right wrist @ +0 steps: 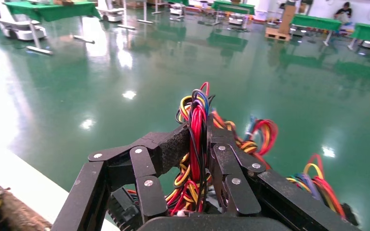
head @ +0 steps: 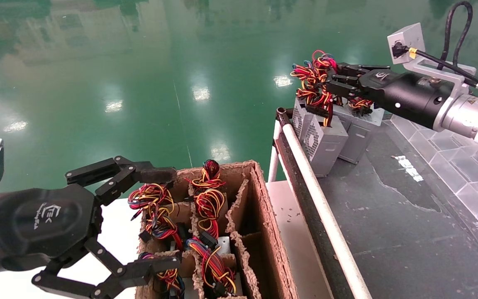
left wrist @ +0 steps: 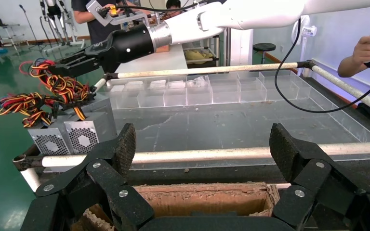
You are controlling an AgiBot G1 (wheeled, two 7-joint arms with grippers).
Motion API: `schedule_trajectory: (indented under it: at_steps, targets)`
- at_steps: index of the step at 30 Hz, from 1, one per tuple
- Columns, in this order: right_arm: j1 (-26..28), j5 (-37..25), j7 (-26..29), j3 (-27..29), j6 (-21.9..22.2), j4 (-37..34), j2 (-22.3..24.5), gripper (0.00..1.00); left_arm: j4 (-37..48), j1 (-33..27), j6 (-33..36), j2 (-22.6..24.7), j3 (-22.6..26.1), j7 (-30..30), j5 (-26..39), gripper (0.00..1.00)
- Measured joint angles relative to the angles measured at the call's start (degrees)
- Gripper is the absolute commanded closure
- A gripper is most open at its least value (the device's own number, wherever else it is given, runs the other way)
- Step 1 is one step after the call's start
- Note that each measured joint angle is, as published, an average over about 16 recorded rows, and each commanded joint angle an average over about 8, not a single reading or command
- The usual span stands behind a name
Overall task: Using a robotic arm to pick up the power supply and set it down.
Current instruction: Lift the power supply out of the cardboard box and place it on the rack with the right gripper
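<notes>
Silver-grey power supply (head: 326, 141), boxy metal with a perforated grille on its near face, standing at the far corner of the dark tray (head: 409, 216), just beside a second grey unit (head: 357, 137). Tangled wire bundle (head: 315, 79) of red, yellow, orange, blue and black rising from its top. Right gripper (head: 332, 83) clamped on that bundle, pads (right wrist: 176, 147) squeezing the wires from both sides. White rail (head: 326, 216) along the tray's edge. Left gripper (head: 160, 220) spread wide, holding nothing, over a brown cardboard box (head: 272, 232) with dividers and more wired units inside. Glossy green floor (head: 181, 62) beyond, mirroring ceiling lights.
</notes>
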Motion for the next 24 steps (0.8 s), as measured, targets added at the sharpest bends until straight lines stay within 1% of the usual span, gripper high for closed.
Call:
schedule_trajectory:
  at_steps: [7, 8, 24]
  targets:
    - [-0.04, -0.28, 0.14, -0.20, -1.04, -0.01, 0.00, 0.06, 0.00, 0.00, 0.00, 0.00, 0.01, 0.00, 0.00, 0.00]
    - [-0.04, -0.30, 0.16, -0.22, -1.16, -0.03, 0.03, 0.00, 0.00, 0.00, 0.00, 0.00, 0.01, 0.00, 0.00, 0.00]
    - [0.02, -0.31, 0.35, -0.23, -4.16, 0.07, 1.17, 0.00, 0.00, 0.00, -0.01, -0.01, 0.02, 0.01, -0.01, 0.00]
